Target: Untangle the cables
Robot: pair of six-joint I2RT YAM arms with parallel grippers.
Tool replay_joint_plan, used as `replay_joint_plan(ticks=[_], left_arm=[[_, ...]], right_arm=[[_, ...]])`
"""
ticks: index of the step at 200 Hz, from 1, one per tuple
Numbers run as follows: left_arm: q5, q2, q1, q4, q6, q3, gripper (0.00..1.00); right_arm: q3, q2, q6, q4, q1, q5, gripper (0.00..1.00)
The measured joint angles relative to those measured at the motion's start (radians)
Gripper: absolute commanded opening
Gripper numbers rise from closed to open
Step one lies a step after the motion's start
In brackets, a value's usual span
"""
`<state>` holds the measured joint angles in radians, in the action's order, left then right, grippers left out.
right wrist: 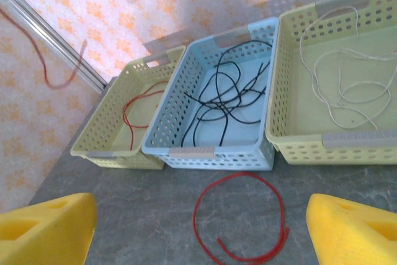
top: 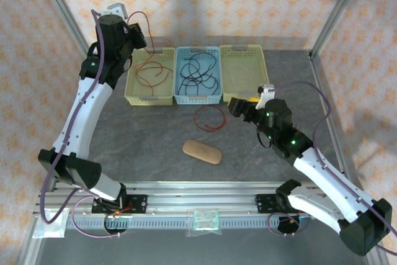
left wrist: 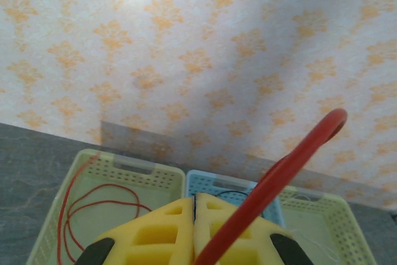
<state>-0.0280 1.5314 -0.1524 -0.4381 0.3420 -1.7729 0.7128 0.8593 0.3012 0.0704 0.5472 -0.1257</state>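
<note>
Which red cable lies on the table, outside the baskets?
The looped red cable in front of the blue basket. The second red cable lies inside the left yellow basket; the left gripper holds the third red cable.

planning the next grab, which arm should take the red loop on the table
Right, probably. The right gripper is open and close to the red loop, which its wrist view shows ahead between its fingers. The left gripper is shut on another red cable, raised over the left yellow basket.

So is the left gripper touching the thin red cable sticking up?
Touching: left wrist view shows the thin red cable pinched in the left gripper.
</note>
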Motion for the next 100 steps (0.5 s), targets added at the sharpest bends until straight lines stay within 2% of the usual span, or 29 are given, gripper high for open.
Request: replay_joint_plan(ticks=[56, 100], left_arm=[[-0.018, 0.145, 0.082, 0.000, -0.004, -0.081, 0.00], [-0.019, 0.244, 0.095, -0.001, -0.011, -0.152, 0.00]], right_arm=[[-0.043, -0.034, 0.001, 0.027, 0.000, -0.013, 0.88], [-0.016, -0.047, 0.000, 0.039, 0.000, -0.023, 0.88]])
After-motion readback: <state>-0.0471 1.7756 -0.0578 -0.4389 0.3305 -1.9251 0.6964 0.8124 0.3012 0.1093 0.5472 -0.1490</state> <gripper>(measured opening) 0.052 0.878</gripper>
